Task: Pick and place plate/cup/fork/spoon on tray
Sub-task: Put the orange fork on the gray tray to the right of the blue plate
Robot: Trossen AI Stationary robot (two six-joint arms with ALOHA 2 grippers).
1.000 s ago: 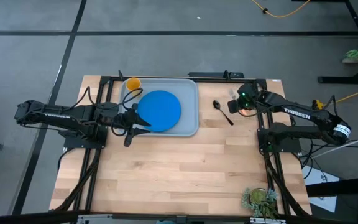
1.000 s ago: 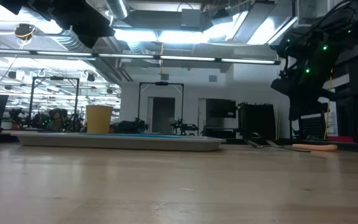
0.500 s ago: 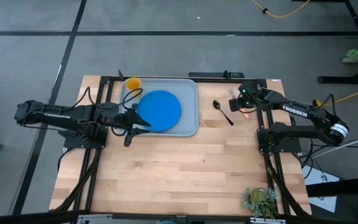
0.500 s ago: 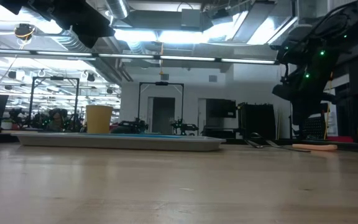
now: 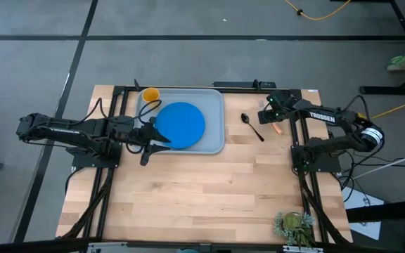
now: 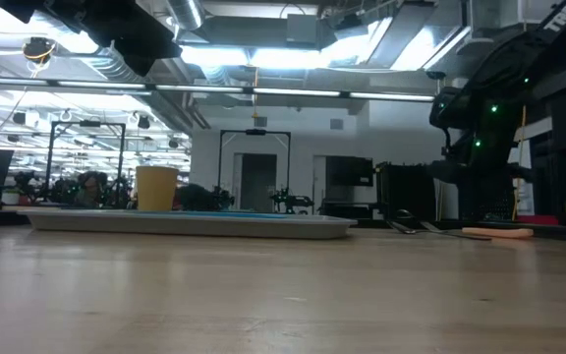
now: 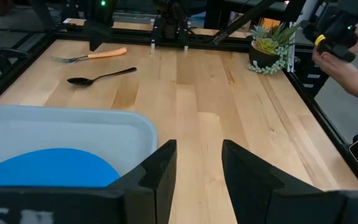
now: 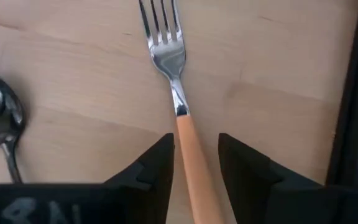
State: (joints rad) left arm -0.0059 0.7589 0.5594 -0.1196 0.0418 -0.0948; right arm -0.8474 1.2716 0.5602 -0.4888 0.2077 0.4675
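The grey-blue tray (image 5: 213, 140) lies at the table's far left and holds the blue plate (image 5: 180, 124) and the yellow-orange cup (image 5: 150, 94) in its far left corner. The dark spoon (image 5: 252, 126) and the orange-handled fork (image 8: 180, 112) lie on the table to the right of the tray. My right gripper (image 8: 196, 168) is open, low over the fork, one finger on each side of the orange handle (image 8: 194, 162). My left gripper (image 5: 153, 138) is open and empty at the tray's near left edge.
A small potted plant (image 5: 294, 226) stands at the table's near right corner. The wood between the tray and the near edge is bare (image 5: 202, 190). A person's hand (image 7: 347, 59) holds a device beyond the table's near edge.
My right gripper has come down toward the fork and shifted a little toward the table's left, its arm swinging round. The fork, the spoon, the tray and its contents have kept still.
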